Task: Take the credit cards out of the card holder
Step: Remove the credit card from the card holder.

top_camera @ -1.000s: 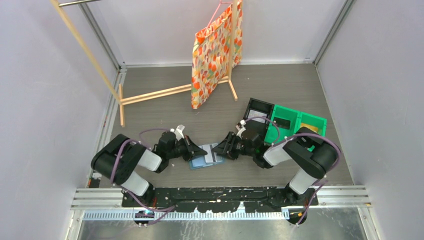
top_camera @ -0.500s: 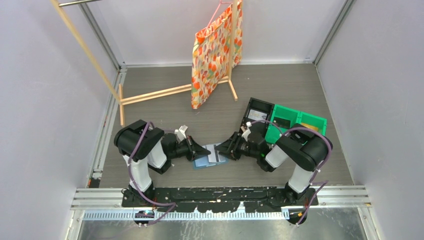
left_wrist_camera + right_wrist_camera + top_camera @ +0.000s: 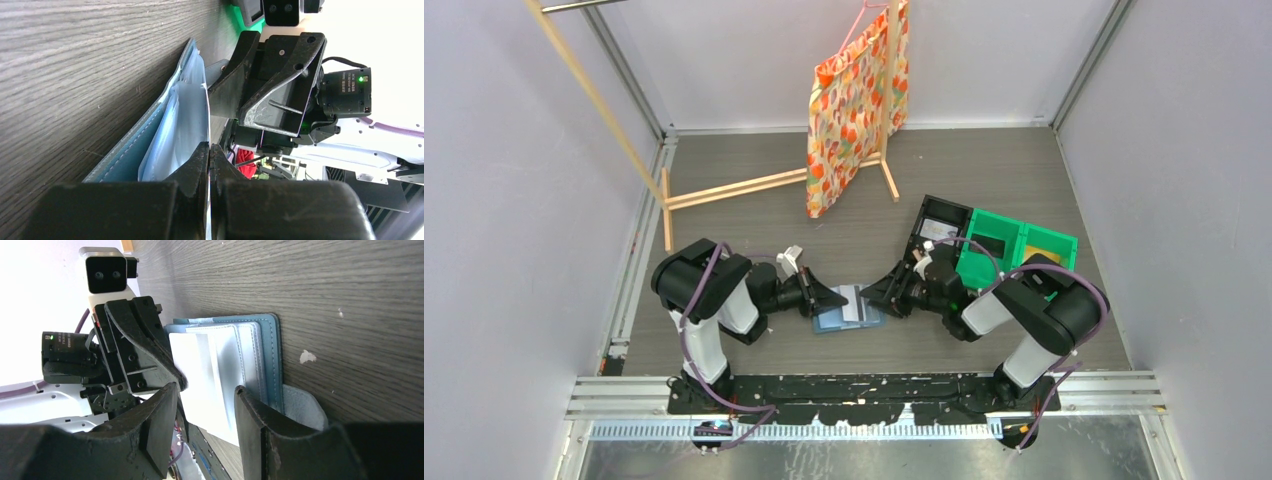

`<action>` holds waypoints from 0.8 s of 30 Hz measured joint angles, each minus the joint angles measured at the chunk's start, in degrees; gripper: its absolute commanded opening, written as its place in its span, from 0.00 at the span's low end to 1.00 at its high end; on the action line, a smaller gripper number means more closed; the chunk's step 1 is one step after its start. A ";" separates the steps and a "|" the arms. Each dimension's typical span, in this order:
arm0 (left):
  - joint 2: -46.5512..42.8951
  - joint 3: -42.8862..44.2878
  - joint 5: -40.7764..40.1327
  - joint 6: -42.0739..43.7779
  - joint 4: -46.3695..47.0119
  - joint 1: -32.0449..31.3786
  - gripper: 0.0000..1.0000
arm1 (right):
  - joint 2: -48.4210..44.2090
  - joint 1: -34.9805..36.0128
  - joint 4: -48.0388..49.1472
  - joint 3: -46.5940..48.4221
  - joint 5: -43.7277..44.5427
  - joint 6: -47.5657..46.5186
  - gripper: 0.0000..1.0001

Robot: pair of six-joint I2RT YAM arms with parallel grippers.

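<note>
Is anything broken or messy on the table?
Nothing looks broken or spilled. The card holder lies open and a bit crooked on the table, its clear sleeves fanned up. Beside it there is one tiny white fleck on the wood, maybe a chip or a crumb; it is too small to tell.

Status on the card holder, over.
Left tool shut on white card. Right tool open, straddling the holder's edge. Green bin off to the side, not blocking.

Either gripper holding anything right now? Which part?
Left gripper is shut on a white card, pinching its edge. Right gripper is open at the opposite side, holding nothing.
</note>
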 measured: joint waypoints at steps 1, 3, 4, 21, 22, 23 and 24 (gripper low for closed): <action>0.00 0.20 0.17 -0.02 0.00 0.00 0.01 | 0.00 -0.09 0.07 0.00 -0.04 0.00 0.51; 0.13 0.28 0.46 -0.02 0.04 0.33 0.01 | 0.02 -0.11 -0.02 0.04 -0.07 -0.02 0.51; 0.26 0.28 0.66 0.00 0.02 0.63 0.01 | 0.15 -0.13 -0.07 0.11 -0.07 -0.04 0.51; -0.11 -3.65 3.39 0.42 0.17 6.56 0.01 | 4.63 -0.52 4.31 1.07 -0.70 0.00 0.50; -1.36 -3.72 3.65 0.68 -1.16 7.02 0.01 | 4.63 -0.55 4.31 1.07 -0.70 0.00 0.50; -3.02 -3.69 3.93 1.16 -3.08 7.43 0.01 | 4.63 -0.57 4.31 1.07 -0.72 0.00 0.50; -5.55 -3.65 4.13 2.01 -6.19 7.85 0.01 | 4.63 -0.57 4.28 1.07 -0.72 0.00 0.50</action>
